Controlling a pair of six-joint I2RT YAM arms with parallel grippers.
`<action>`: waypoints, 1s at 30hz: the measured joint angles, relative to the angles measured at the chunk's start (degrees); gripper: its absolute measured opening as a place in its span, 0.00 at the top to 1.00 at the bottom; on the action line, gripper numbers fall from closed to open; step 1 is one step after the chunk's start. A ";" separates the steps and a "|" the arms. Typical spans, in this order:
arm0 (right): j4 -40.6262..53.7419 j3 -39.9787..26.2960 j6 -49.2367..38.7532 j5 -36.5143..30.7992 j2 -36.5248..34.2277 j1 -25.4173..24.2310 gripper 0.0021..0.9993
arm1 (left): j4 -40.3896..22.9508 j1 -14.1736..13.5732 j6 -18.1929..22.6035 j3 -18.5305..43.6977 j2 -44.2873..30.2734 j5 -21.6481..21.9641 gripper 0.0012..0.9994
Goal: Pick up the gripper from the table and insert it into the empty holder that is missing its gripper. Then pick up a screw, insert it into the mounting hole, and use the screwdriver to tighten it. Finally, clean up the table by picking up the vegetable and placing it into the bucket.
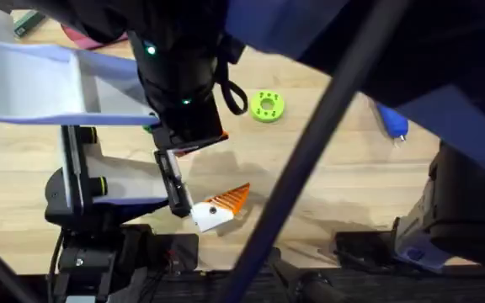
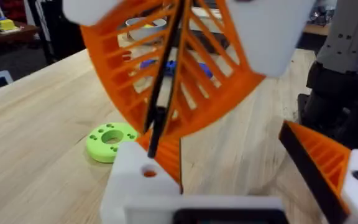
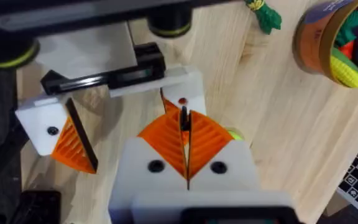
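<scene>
My right gripper (image 3: 185,127) is shut on a small black screw. It holds the screw upright right at the holder (image 3: 180,84), the white block with a small hole on my left arm's jaw. In the left wrist view the black screw points down from between the orange pads to the holder (image 2: 135,180). My left gripper (image 1: 213,210) is open; its other finger carries an orange wedge (image 3: 73,146). The vegetable (image 3: 263,14) lies beside the bucket (image 3: 319,46). The blue screwdriver (image 1: 391,122) lies at the far right.
A green disc (image 1: 266,106) lies on the wood just beyond the grippers. My right arm (image 1: 183,76) hangs large and dark under the camera, and a dark bar (image 1: 310,160) crosses the view. A pink item (image 1: 78,38) sits at the back left.
</scene>
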State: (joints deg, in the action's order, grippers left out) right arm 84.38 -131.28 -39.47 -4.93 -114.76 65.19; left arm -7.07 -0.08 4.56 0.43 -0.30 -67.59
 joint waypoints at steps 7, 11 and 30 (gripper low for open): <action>-0.02 -0.04 -0.02 -0.02 -0.86 0.00 1.00 | 0.00 0.00 0.00 0.00 0.00 0.00 0.01; -0.02 -0.04 -0.02 -0.02 -1.25 0.00 1.00 | -0.01 0.00 -0.02 0.00 -0.02 0.00 0.01; 0.30 -0.04 -0.02 0.00 -1.25 0.00 1.00 | -0.02 0.00 0.00 0.00 0.00 0.00 0.01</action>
State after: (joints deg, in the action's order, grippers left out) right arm 84.68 -131.33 -39.48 -4.93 -116.01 65.19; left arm -7.09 -0.08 4.56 0.43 -0.30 -67.59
